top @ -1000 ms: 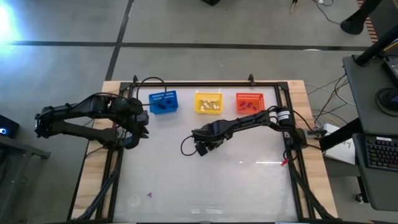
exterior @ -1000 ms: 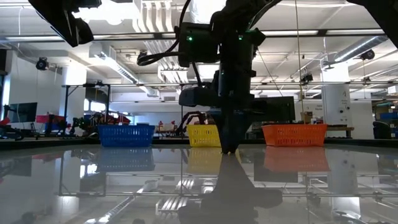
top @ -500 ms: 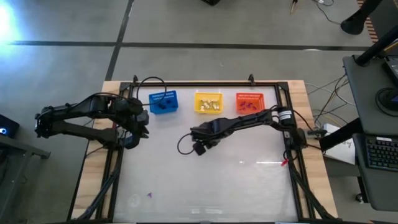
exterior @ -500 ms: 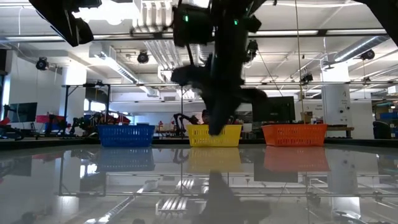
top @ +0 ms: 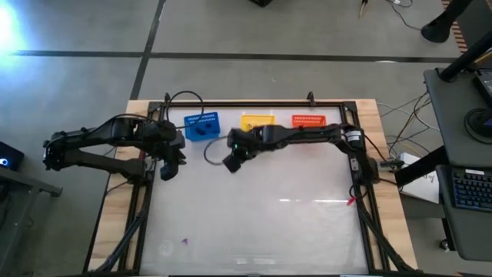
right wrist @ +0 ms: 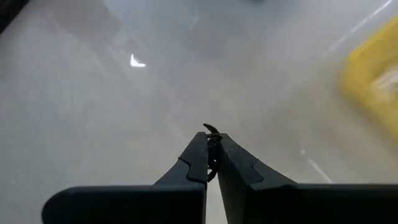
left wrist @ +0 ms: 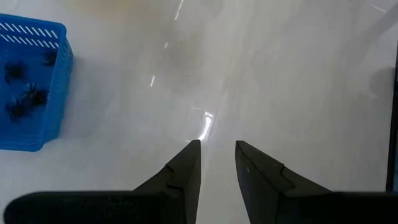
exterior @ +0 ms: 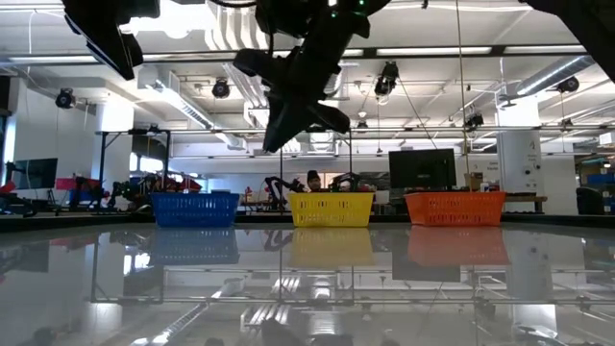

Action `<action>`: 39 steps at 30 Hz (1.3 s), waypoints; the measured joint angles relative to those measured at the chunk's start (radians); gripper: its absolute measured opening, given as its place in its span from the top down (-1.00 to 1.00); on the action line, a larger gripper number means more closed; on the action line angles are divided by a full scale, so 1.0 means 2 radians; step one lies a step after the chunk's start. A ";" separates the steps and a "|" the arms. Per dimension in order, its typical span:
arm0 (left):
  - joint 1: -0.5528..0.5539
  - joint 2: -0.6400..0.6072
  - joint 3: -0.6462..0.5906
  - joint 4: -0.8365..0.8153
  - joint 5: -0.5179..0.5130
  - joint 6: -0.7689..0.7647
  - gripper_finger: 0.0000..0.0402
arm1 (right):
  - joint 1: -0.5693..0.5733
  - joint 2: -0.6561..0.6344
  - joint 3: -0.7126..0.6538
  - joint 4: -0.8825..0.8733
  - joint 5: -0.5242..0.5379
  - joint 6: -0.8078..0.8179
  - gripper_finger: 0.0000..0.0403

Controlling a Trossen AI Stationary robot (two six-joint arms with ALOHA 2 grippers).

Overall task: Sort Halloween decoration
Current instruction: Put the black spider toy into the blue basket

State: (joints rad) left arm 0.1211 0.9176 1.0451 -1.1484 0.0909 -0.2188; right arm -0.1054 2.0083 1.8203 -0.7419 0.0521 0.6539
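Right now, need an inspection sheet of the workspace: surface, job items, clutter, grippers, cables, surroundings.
Surface: glossy white tabletop in a wooden frame, reflective.
Job's things: black spider trinkets lie in the blue plastic basket; yellow plastic basket and orange plastic basket stand beside it; one tiny purple piece lies loose near the front left.
Clutter: small red item at the right edge.
Grippers: right gripper shut on a small black trinket, raised between the blue and yellow baskets; left gripper waits, parted and empty, at the left.
Cables: black loop at the rear frame.
Surroundings: desk with keyboard at the right.
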 joint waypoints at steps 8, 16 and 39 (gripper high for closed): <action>0.000 0.000 0.000 0.000 -0.003 -0.011 0.59 | -0.066 0.005 0.004 0.073 -0.050 -0.058 0.95; 0.000 0.000 0.000 0.000 -0.064 -0.027 0.59 | -0.107 0.034 0.004 0.165 -0.100 -0.071 0.95; 0.000 0.000 0.000 0.003 -0.095 -0.081 0.59 | -0.149 0.101 0.003 0.370 -0.170 -0.068 0.93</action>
State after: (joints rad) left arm 0.1211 0.9184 1.0451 -1.1431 -0.0982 -0.3817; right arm -0.4034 2.2110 1.8271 -0.0019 -0.2885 0.5177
